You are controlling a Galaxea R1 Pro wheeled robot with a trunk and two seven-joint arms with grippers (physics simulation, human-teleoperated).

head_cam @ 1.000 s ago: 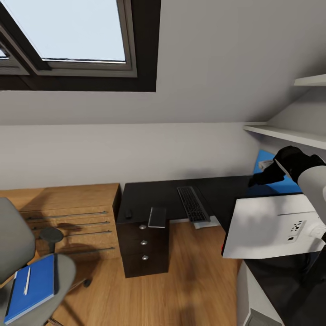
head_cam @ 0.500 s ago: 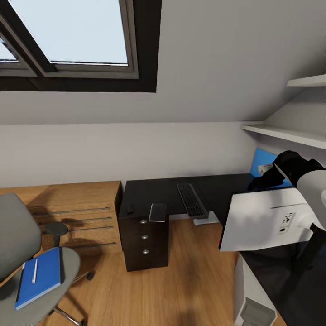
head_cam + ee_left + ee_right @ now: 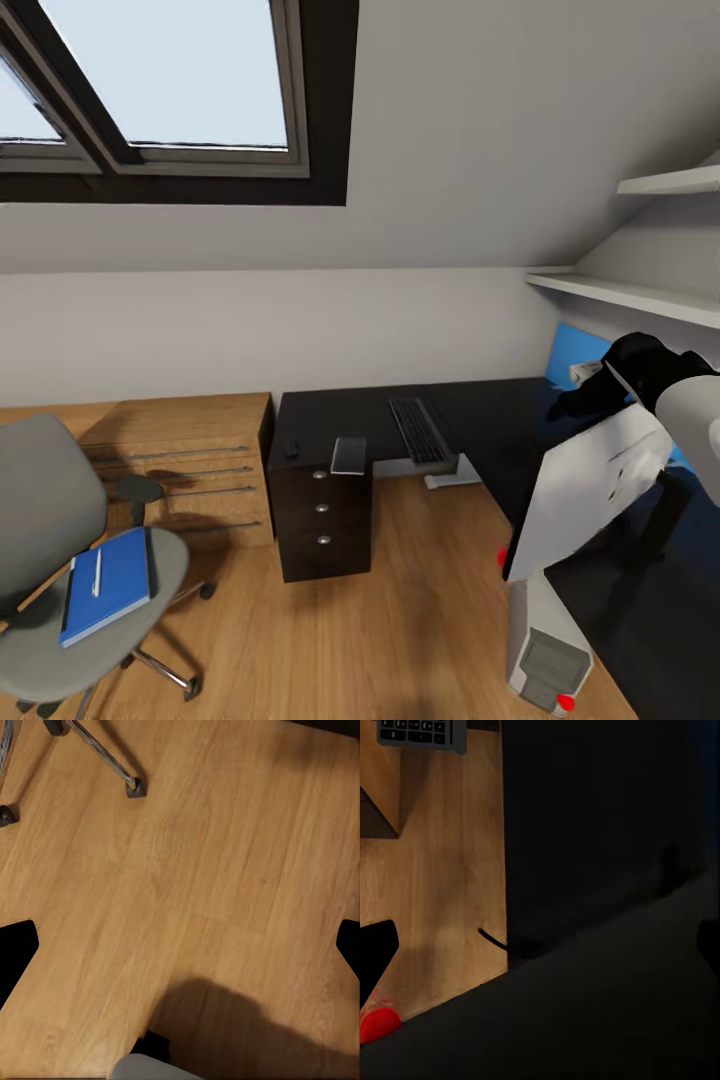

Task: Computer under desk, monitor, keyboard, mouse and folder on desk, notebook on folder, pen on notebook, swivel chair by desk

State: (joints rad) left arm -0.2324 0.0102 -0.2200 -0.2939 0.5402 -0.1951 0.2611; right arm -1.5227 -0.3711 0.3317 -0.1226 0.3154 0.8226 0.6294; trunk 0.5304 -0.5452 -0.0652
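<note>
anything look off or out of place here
Yes. The monitor is tilted steeply, white back showing, leaning by the right arm rather than standing upright on the desk. The folder, with the pen on it, lies on the swivel chair. The notebook overhangs the desk's front edge.

The right gripper's fingers are wide open, gripping nothing. The picture's edge cuts off the chair and the right arm. The mouse is too small to make out.
</note>
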